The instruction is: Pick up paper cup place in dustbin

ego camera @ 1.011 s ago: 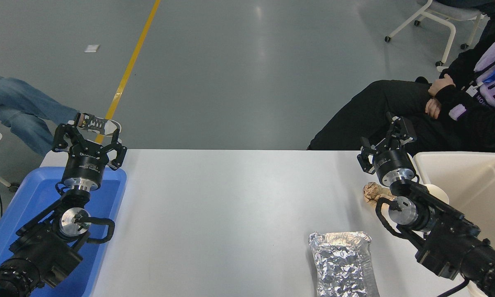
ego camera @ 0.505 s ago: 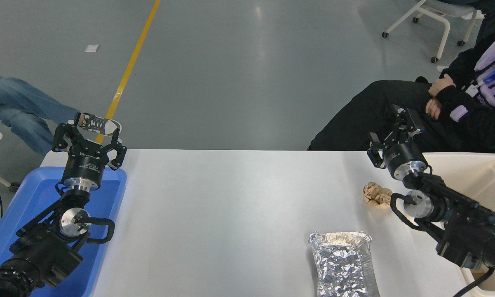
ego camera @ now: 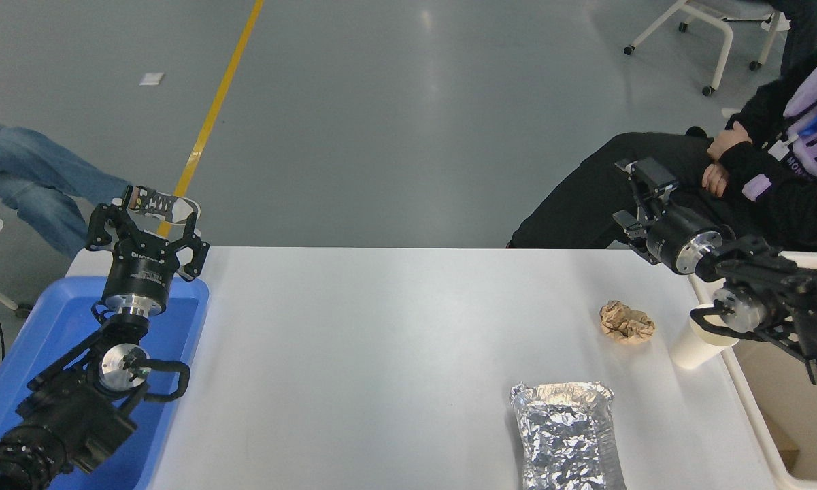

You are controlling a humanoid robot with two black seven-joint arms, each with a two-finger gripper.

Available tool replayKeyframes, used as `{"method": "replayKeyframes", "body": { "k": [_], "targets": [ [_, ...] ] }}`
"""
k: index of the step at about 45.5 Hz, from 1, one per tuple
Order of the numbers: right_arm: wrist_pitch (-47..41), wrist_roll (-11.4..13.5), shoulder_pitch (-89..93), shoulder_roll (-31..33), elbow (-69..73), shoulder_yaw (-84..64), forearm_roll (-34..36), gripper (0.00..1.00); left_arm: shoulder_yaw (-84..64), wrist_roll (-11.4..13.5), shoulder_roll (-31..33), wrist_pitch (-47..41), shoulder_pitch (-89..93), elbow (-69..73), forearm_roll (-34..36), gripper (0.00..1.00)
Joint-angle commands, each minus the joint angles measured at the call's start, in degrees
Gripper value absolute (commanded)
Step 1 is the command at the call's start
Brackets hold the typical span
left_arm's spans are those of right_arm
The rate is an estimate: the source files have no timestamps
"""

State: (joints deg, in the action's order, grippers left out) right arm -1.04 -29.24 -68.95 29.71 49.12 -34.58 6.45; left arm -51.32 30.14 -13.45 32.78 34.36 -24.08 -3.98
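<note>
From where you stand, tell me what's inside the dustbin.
Little of the dustbin shows: a cream inner wall and a brown patch low down, too cropped to identify. The right arm covers its far part. The paper cup stands outside, on the table by the rim.

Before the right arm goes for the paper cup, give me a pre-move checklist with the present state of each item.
1. Paper cup upright on the table: ok.
2. Right gripper over the cup: not ok, it is up beyond the table's far edge.
3. Right gripper open for the grasp: ok.
4. Cup free to reach: not ok, the right arm's wrist overlaps its rim.
5. Dustbin beside the cup: ok.
6. Crumpled brown paper ball apart from the cup: ok.
</note>
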Motion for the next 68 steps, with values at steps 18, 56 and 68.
{"method": "replayKeyframes", "body": {
  "k": [18, 56, 68],
  "targets": [
    [-22.0, 0.2, -35.0, -1.8, 19.6, -45.3, -2.4, 1.0, 0.0, 0.0, 0.0, 0.0, 0.0, 0.0, 0.0, 0.99],
    [-44.0, 32.6, -68.0, -9.1, 26.7, -49.5, -12.9, 1.0, 0.1, 0.0, 0.0, 0.0, 0.0, 0.0, 0.0, 0.99],
    [-44.0, 32.5, -69.6, -8.9, 26.5, -48.7, -12.8, 1.0, 0.1, 0.0, 0.0, 0.0, 0.0, 0.0, 0.0, 0.99]
  ]
}}
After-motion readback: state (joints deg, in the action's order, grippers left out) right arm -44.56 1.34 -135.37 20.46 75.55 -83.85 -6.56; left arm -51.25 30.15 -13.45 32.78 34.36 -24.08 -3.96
